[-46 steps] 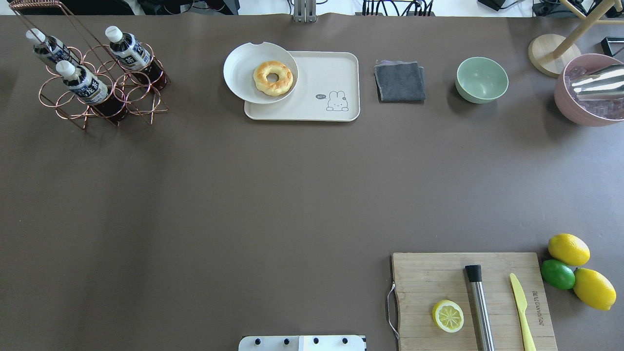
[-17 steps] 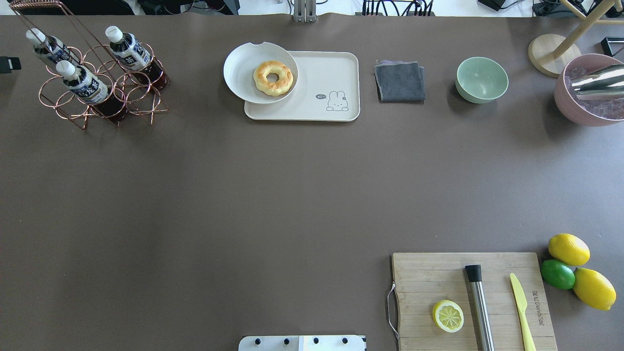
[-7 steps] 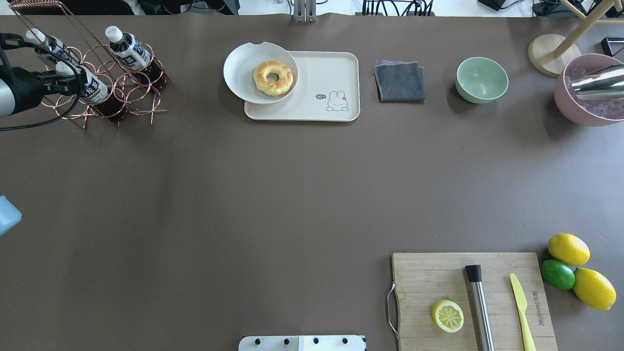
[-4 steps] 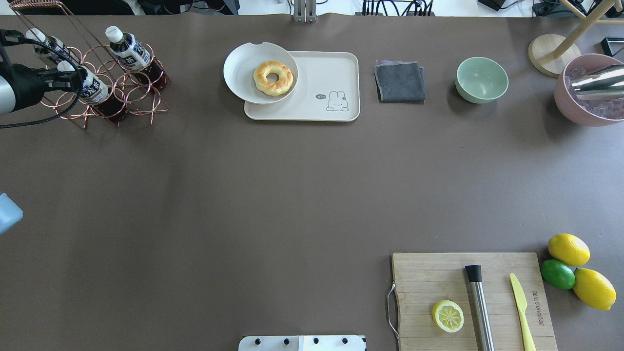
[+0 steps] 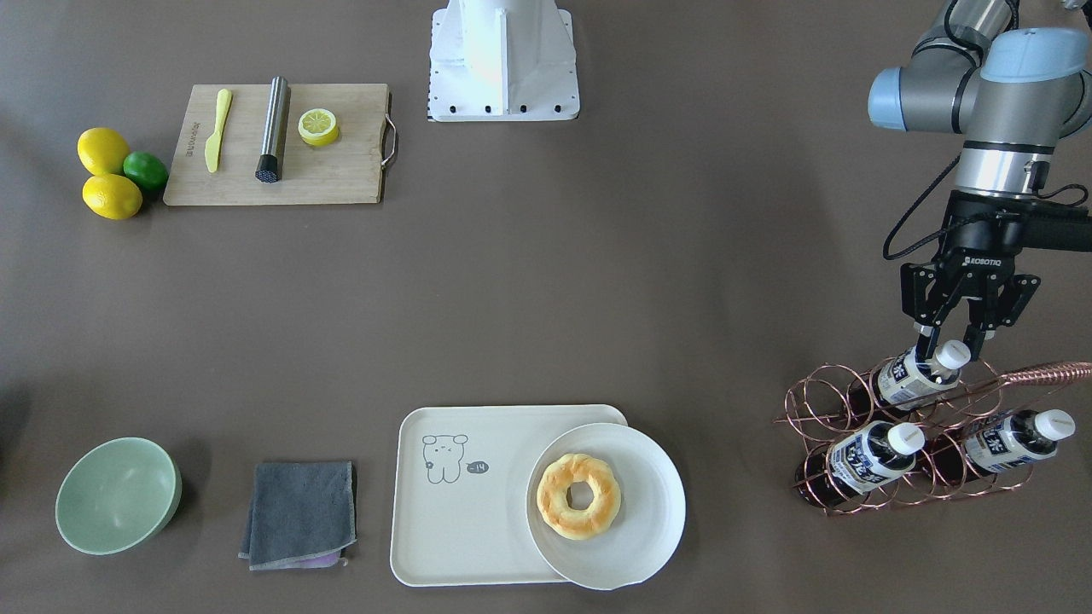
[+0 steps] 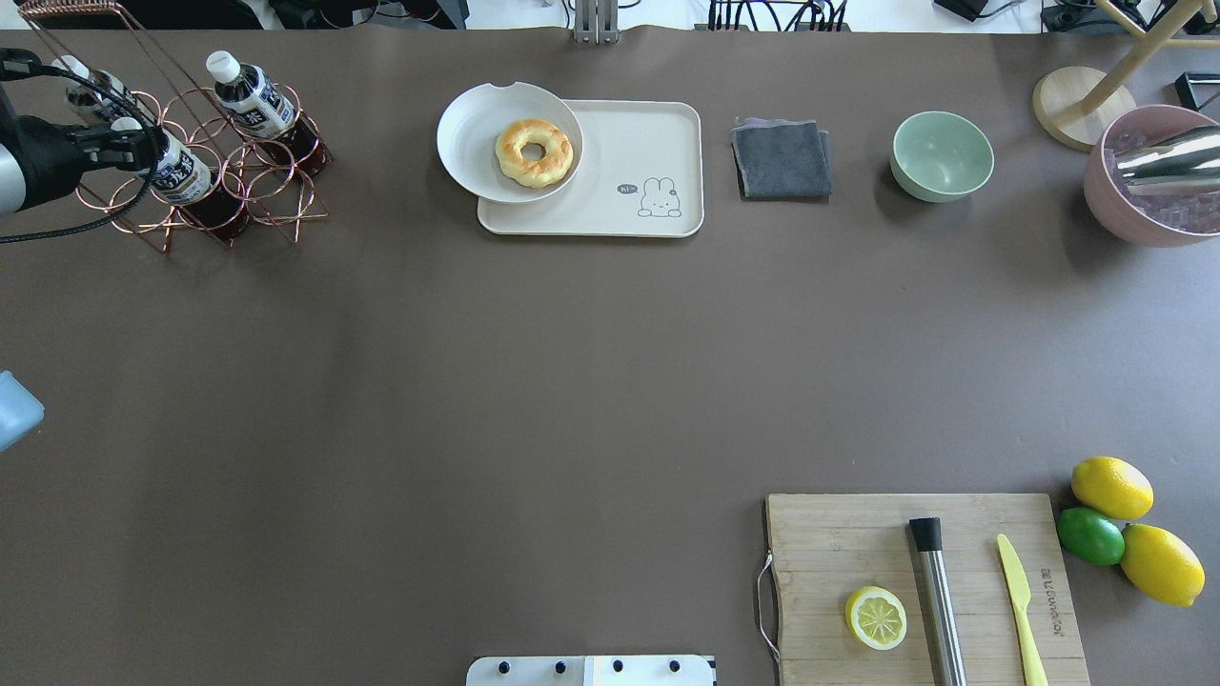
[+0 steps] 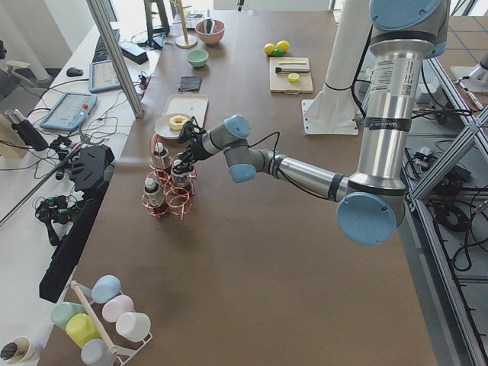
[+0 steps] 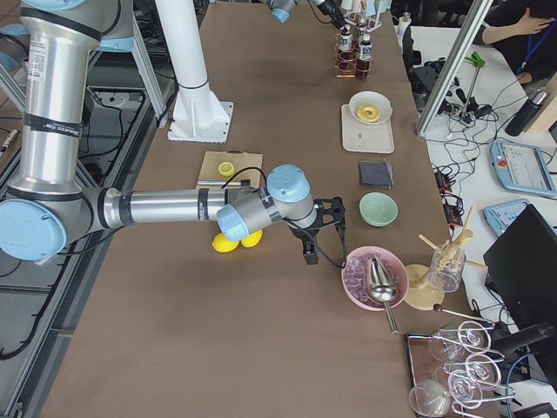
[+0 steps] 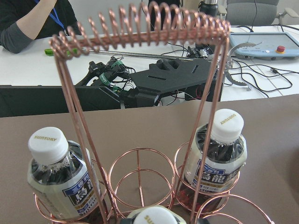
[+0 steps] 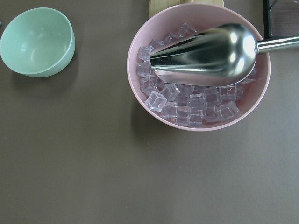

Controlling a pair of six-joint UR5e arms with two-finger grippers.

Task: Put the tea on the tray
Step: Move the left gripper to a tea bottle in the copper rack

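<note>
At rack (image 5: pixel 1045 370), left gripper (image 5: pixel 948 348): jaws apart, astride tea (image 5: pixel 904 376) cap.
Right gripper (image 8: pixel 324 248): open, empty, near ice bowl (image 10: pixel 201 128).

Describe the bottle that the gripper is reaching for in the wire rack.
The tea is a small clear plastic bottle of dark brown liquid, with a white screw cap and a white-and-dark label bearing Japanese characters. It stands upright in a ring of the copper wire rack, the nearest to the robot of three bottles. The left gripper straddles its cap, apparently open.
</note>
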